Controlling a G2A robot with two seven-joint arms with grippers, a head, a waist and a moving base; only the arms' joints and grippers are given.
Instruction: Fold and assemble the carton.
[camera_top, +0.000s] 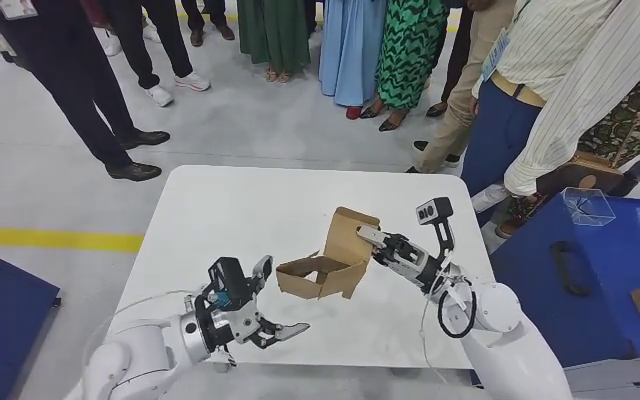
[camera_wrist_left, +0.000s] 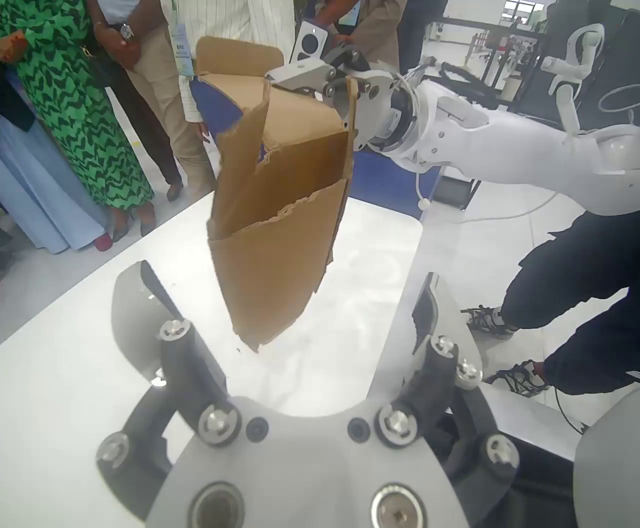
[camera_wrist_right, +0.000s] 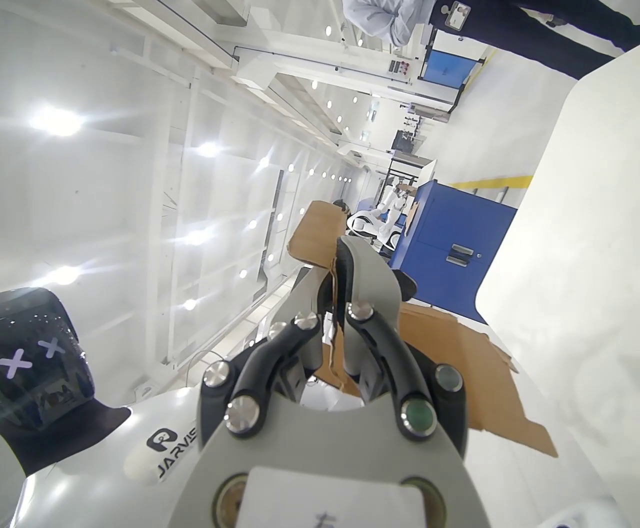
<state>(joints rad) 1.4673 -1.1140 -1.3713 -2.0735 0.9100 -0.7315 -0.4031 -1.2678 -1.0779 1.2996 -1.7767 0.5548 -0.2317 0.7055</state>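
top view: the half-opened carton is at centre frame over the bench, with the right gripper fingers pinching its right wall. the left gripper, lower left, has its fingers spread and empty. opening seems under way; next, the left likely must fold a near flap.

White rectangular table with rounded corners on a smooth pale grey floor. A yellow painted floor stripe runs beyond the table's left edge. A dark blue box-shaped unit stands beside the right edge, carrying a clear plastic box. Overhead, round ceiling lamps shine among white beams. A blue two-door metal cabinet stands near a table corner.
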